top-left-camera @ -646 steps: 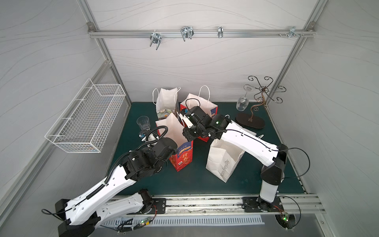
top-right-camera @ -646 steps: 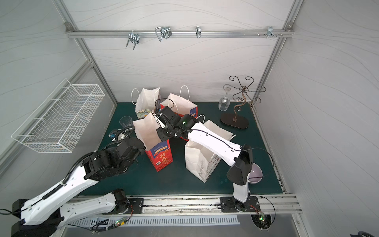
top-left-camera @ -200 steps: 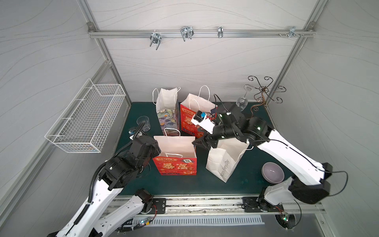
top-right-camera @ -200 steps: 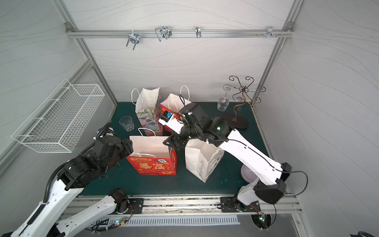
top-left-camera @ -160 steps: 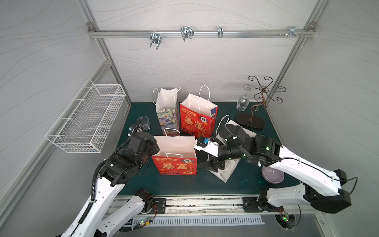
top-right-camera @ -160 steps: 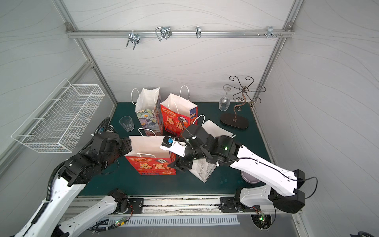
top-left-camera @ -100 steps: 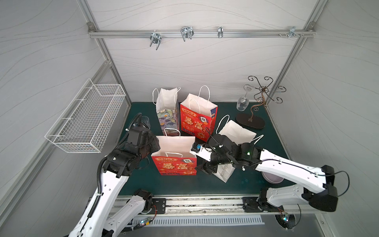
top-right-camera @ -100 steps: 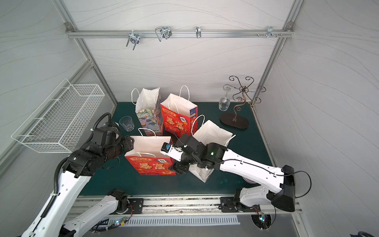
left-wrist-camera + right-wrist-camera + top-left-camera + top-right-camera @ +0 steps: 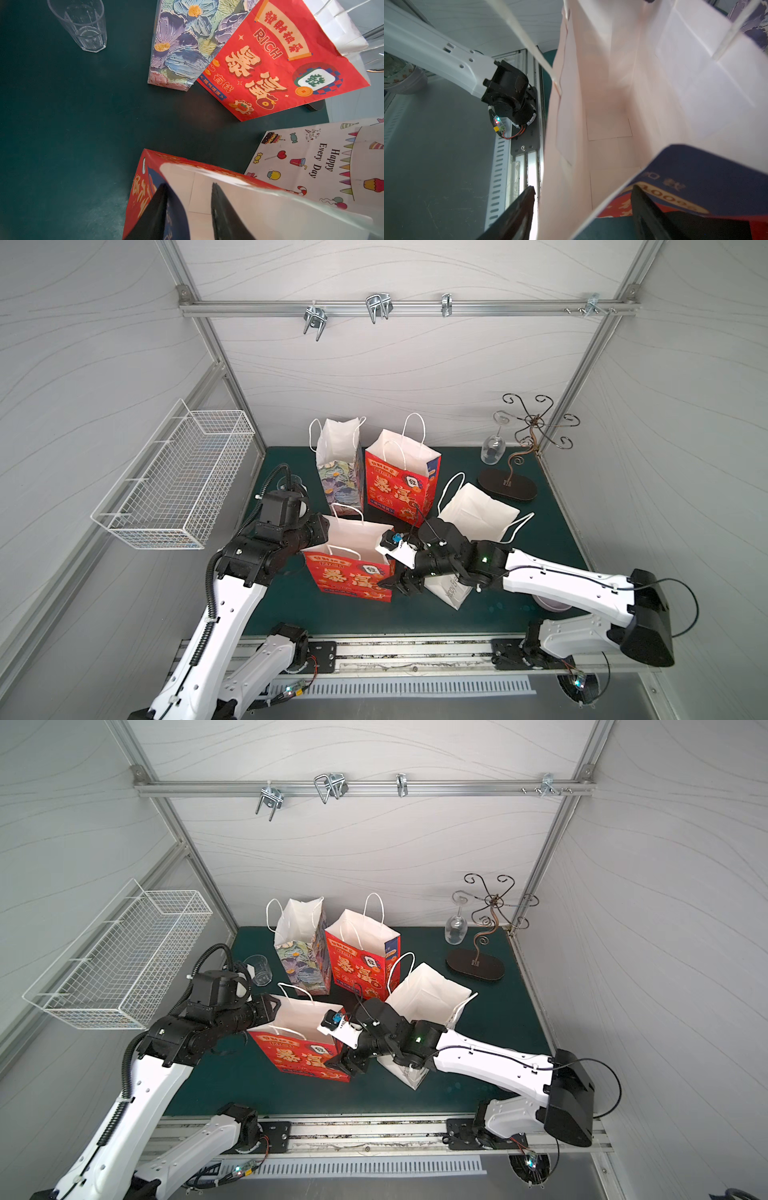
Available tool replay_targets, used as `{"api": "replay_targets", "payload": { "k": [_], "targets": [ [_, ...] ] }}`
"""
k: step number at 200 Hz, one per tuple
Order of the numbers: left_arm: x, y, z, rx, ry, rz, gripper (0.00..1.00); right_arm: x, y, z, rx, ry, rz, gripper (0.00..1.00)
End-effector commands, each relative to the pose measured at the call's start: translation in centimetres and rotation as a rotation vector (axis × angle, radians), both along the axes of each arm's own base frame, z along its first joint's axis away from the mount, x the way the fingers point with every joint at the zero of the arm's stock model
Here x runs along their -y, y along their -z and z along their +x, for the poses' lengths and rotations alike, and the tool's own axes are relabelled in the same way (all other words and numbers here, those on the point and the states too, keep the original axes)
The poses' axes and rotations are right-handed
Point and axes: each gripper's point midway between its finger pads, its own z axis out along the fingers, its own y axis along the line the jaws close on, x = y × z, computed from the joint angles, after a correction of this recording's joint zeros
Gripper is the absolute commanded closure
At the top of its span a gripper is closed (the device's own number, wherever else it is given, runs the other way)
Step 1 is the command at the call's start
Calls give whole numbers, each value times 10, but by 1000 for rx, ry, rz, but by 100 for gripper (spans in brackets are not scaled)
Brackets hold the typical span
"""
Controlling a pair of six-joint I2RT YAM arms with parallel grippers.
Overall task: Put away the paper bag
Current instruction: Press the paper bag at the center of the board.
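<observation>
Front red printed paper bag (image 9: 353, 578) upright, mouth open, on green tabletop (image 9: 291, 601), long axis running hand to hand. Left hand (image 9: 188, 185) astride one narrow end's rim, jaws apart. Right hand (image 9: 583, 188) astride opposite end, jaws wide, gripping nothing.

The red paper bag (image 9: 353, 576) is smooth printed paper with a slight sheen outside and plain matt white inside. The floral bag (image 9: 338, 485) carries a print that mimics thick, ridged paint. The mat (image 9: 291, 614) beneath them is dark green and matt. The tumbler (image 9: 81, 25) is clear and glossy; whether glass or plastic cannot be told. The wire basket (image 9: 174, 477) is white-coated metal, the overhead rail (image 9: 498, 306) is bare silvery metal, and the right arm's shell (image 9: 561, 585) is glossy white plastic.
</observation>
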Motion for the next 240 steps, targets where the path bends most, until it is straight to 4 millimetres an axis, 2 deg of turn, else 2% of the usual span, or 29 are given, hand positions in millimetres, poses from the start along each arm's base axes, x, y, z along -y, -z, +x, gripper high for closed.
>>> {"api": "replay_targets", "payload": {
  "k": [1,18,45,77,102,139,175,197,213,240],
  "targets": [
    [6,-6,3,37,41,-13,63,2,-33,8,53,13,90,26],
    [6,-5,2,40,47,-11,64,14,-40,12,111,36,37,23],
    [6,-3,1,39,56,-5,65,29,-39,19,198,38,-63,17],
    [6,-1,0,37,60,-2,68,29,-41,28,181,27,-83,15],
    [6,-1,-1,39,63,-3,70,23,-46,32,169,3,-68,2],
    [5,-3,1,44,48,-7,72,17,-47,27,150,-44,-79,1],
    [0,-12,2,75,1,-17,71,32,-65,17,110,-13,-82,1],
    [0,-18,3,95,-12,-37,67,43,-49,9,76,0,-126,4],
    [-4,-25,4,131,-29,-24,58,39,-37,8,69,2,-127,6],
    [-19,-60,2,246,-43,59,48,25,-31,11,40,-2,-94,11]
  ]
}}
